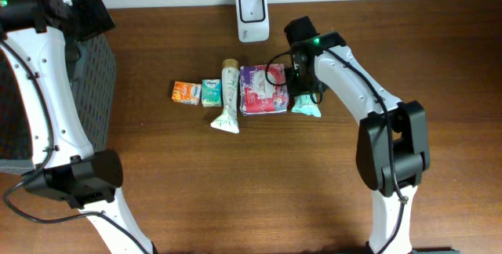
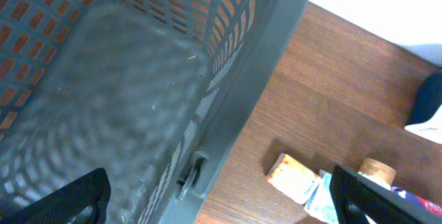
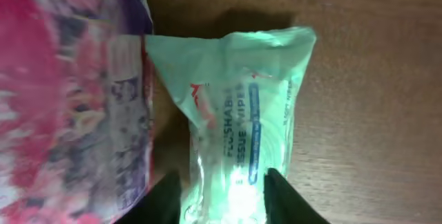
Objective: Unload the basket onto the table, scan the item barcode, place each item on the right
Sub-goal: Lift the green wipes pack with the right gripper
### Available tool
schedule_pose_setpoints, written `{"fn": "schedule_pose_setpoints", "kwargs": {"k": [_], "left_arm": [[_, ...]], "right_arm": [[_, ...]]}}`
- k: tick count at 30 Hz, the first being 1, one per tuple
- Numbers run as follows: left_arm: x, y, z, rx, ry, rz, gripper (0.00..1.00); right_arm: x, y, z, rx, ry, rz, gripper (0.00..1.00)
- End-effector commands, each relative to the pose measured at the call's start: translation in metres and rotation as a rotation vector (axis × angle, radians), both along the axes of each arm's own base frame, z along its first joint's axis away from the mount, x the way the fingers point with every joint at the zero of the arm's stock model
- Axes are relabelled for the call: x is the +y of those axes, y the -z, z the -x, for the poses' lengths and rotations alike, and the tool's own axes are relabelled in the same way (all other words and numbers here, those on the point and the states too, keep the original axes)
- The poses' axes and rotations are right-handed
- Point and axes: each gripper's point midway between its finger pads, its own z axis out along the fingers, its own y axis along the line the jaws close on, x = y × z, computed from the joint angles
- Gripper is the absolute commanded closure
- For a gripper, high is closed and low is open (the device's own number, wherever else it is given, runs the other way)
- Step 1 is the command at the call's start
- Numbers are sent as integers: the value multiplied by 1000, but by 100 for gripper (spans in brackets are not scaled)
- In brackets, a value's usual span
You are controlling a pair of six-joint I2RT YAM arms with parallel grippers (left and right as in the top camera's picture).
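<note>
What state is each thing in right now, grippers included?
left gripper: open, empty, over the basket.
right gripper: closing on the wipes pack's end.
wipes pack: flat on the table, beside the pink package.
basket: nothing seen inside.
tube: lying down.
pink package: lying flat.
orange packet: lying flat.
green packet: lying flat.
scanner: standing at the back edge.

Left end effector wide open, right arm (white) stretched forward
</note>
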Motion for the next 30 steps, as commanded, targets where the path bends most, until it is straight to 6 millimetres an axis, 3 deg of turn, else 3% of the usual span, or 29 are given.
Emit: {"fn": "schedule_pose_setpoints", "kwargs": {"k": [1, 3, 6, 9, 11, 13, 14, 16, 17, 21, 23, 28, 30], "left_arm": [[-1, -4, 0, -12, -2, 7, 1], [-1, -4, 0, -12, -2, 7, 1], [-1, -4, 0, -12, -2, 7, 1], [-1, -4, 0, -12, -2, 7, 1], [-1, -4, 0, -12, -2, 7, 1], [-1, -4, 0, -12, -2, 7, 1], [-1, -4, 0, -12, -1, 7, 1], [-1, -4, 0, -12, -2, 7, 1], [-1, -4, 0, -12, -2, 7, 1], [-1, -4, 0, -12, -2, 7, 1], [-1, -4, 0, -12, -2, 7, 1], [-1, -4, 0, -12, -2, 7, 1], [-1, -4, 0, -12, -2, 7, 1]], "right_arm": [[-6, 21, 2, 36, 12, 31, 69], [-9, 32, 2, 49, 16, 48, 70], [-66, 23, -2, 0, 183, 275, 69], [-102, 19, 3, 49, 255, 284, 70], [-100, 1, 0, 52, 226, 287, 69], [-76, -4, -2, 62, 85, 258, 63], [-59, -4, 2, 65, 31, 261, 53], [-46, -3, 8, 71, -5, 281, 31], [-48, -3, 11, 70, -2, 313, 29], [-65, 15, 24, 102, -7, 403, 29], [-80, 11, 20, 65, 21, 499, 29], [-86, 27, 22, 59, 28, 508, 31], [-86, 41, 20, 30, 36, 501, 41]]}}
